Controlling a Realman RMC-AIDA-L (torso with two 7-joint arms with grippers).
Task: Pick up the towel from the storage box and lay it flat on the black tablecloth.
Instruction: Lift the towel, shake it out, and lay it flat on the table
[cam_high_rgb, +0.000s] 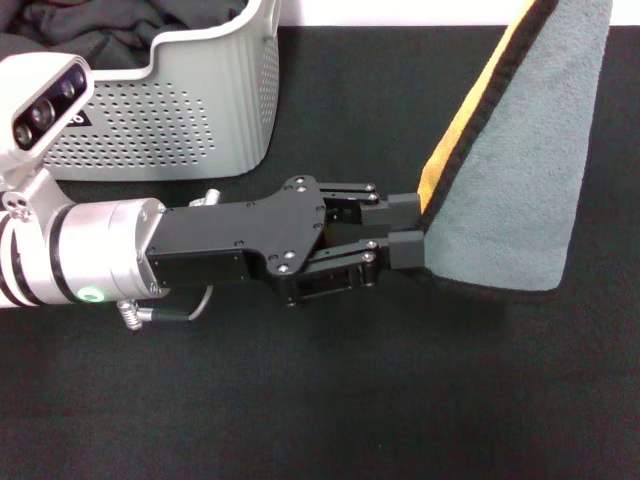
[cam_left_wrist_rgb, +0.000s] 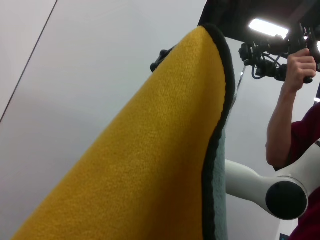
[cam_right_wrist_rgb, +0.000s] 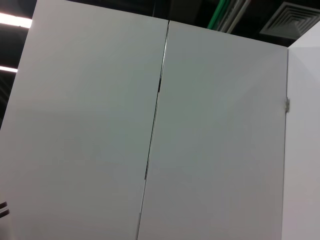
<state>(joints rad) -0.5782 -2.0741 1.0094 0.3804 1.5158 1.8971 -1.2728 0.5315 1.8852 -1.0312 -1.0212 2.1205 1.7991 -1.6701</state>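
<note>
Left hand (cam_high_rgb: 408, 231) is seen reaching in from the left edge of the head view to mid-frame, with its fingers still part open at the black-bound edge of the towel (cam_high_rgb: 520, 170).

Starting at the upper left of the frame, the storage box (cam_high_rgb: 215, 110) is found, with some dark cloth (cam_high_rgb: 100, 25) bunched inside it and the towel already out of it. Under everything, the black tablecloth (cam_high_rgb: 320, 400) is spread over the table.

Moving right, the towel is seen hanging as a tall grey-teal sheet that runs off the top right of the frame, with a strip of yellow reverse showing along its left edge. Its bottom corner looks to be well above the tablecloth near the hand. In the left wrist view, the yellow side fills most of the frame, and a white arm segment (cam_left_wrist_rgb: 265, 187) plus a person (cam_left_wrist_rgb: 295, 115) holding a camera rig are caught at the right.

The right hand isn't seen anywhere; only wall panels are shown in its wrist view.

What could go wrong, probably: only a thin bit of hem may get gripped, so it could be tugged free as the cloth is lowered. If it's dropped too steeply, it'd likely be folded over, yellow side up or bunched, instead of being laid flat.
</note>
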